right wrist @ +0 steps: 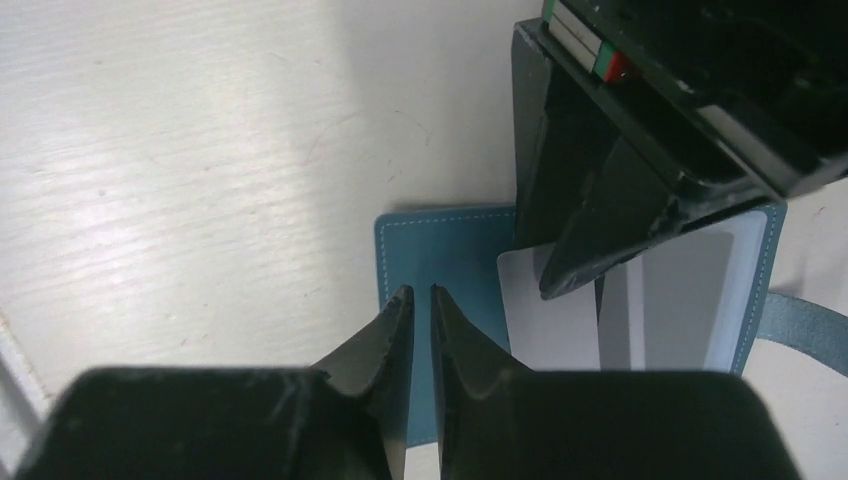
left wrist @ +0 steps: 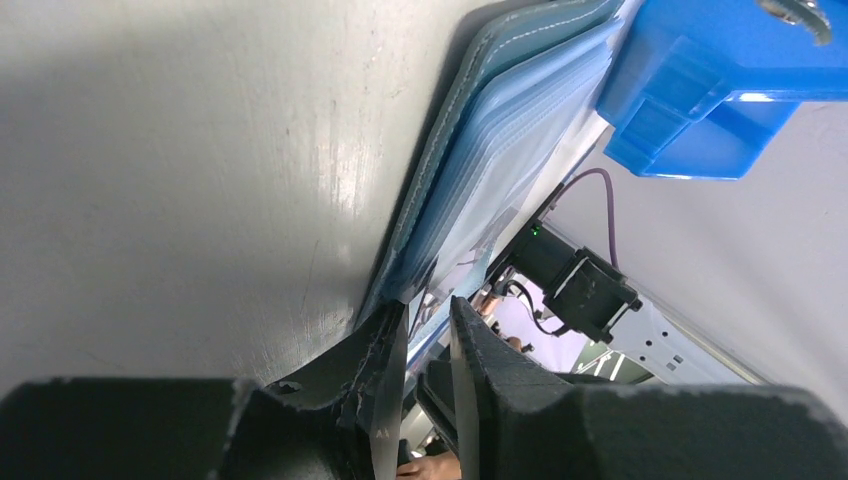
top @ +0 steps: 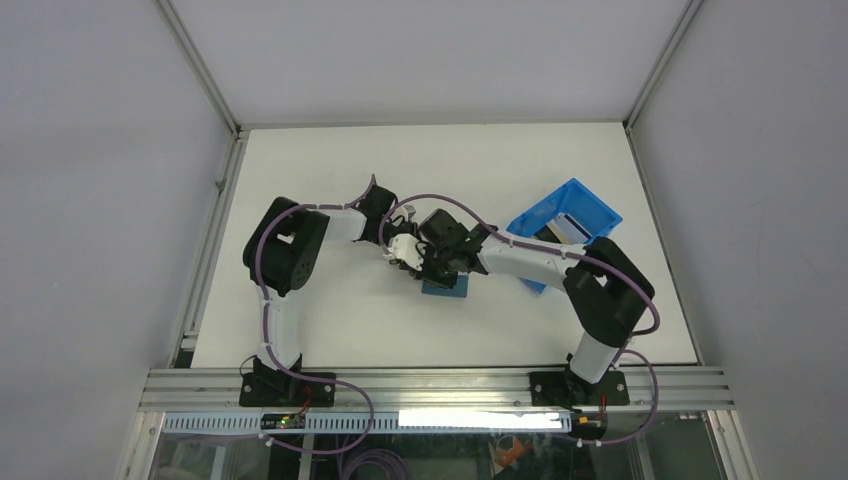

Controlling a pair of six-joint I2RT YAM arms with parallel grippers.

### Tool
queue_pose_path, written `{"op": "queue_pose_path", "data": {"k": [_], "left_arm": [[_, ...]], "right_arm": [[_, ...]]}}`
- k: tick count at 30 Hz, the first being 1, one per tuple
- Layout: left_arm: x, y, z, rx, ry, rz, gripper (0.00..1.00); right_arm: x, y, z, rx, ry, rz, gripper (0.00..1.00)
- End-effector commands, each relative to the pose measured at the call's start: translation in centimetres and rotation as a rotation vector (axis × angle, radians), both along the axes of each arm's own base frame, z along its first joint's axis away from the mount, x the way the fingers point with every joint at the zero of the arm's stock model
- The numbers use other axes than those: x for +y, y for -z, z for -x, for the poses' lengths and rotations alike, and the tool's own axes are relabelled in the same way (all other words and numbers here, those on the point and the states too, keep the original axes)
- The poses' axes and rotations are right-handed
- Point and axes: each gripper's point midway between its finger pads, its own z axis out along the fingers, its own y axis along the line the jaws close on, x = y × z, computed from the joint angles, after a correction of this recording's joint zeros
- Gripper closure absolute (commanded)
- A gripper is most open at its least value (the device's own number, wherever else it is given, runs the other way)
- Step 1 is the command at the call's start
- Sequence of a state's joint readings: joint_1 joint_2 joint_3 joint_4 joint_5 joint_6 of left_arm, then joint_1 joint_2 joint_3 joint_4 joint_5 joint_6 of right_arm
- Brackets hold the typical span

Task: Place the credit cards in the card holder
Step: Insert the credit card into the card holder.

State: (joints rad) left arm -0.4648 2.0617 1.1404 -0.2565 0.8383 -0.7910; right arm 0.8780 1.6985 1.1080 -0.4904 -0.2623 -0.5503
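Right wrist view: the card holder [right wrist: 445, 250] lies open on the worktop [right wrist: 200, 150], with a pale credit card [right wrist: 540, 330] partway over its pockets. Left fingers [right wrist: 585, 235] sit at the card's top edge. I can't tell if they're pinching it. Right fingers [right wrist: 385, 330] are a slit apart and empty, over the cover. I'd pin that cover down and slide the card in flat — no tilting.

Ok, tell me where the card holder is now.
In the top view the card holder lies open near the centre of the table, under the right gripper, left of the blue bin.
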Motion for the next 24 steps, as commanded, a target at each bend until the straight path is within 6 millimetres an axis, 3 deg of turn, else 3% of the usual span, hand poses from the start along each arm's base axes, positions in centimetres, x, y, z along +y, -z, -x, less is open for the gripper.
{"op": "queue_pose_path", "data": {"k": [1, 12, 24], "left_arm": [[-0.1, 0.3, -0.3, -0.002, -0.005, -0.018, 0.75], [-0.2, 0.4, -0.5, 0.001, -0.006, -0.017, 0.75], [-0.1, 0.8, -0.2, 0.007, -0.006, -0.021, 0.72]], "right_arm": [[1.2, 0.2, -3.1, -0.131, 0.069, 0.012, 0.86], [1.3, 0.9, -3.5, -0.165, 0.052, 0.051, 0.89], [0.9, 1.1, -6.1, -0.270, 0.133, 0.123, 0.73]]}}
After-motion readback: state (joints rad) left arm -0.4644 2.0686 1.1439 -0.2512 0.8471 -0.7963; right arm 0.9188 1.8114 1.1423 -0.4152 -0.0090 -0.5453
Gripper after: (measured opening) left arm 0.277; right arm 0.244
